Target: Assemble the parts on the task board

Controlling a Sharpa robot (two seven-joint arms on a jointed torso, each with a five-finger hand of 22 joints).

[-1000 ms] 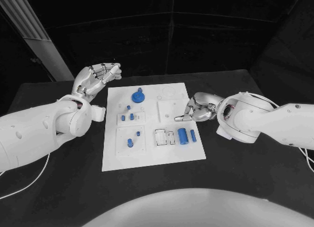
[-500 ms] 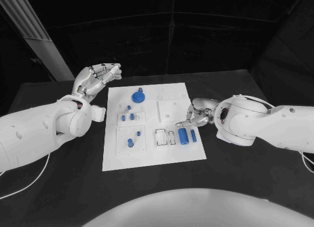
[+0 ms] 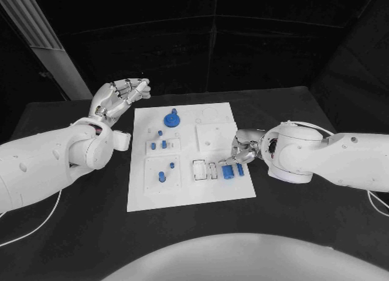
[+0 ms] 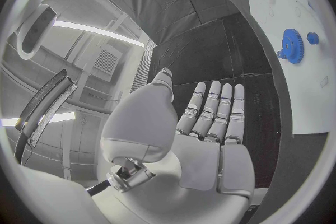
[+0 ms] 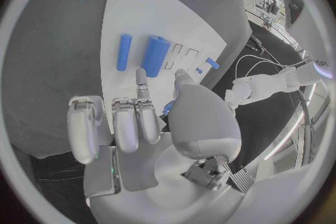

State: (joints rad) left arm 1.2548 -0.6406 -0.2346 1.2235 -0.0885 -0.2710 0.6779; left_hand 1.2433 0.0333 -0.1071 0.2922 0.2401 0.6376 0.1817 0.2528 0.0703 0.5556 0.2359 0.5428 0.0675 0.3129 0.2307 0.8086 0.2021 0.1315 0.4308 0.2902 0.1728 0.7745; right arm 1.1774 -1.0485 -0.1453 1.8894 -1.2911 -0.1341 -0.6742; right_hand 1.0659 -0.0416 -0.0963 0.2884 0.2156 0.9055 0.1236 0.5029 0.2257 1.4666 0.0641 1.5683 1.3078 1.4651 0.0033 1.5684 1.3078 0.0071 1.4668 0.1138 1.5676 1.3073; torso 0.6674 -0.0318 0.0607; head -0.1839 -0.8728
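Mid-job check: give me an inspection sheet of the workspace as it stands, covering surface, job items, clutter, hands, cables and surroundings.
Surface: black table, matte, carrying the white rectangular task board.
Job's things: blue gear-shaped part near the board's far end; thick blue cylinder and thin blue cylinder side by side near the board's right edge; small blue pegs in the board's left pockets.
Clutter: nothing seen.
Hands: left hand raised beside the board's far left corner, fingers apart, holding nothing; right hand low over the board by the cylinders, holding nothing.
Cables: thin white cable along the left arm.
Surroundings: dark backdrop, pale slanted beam far left.
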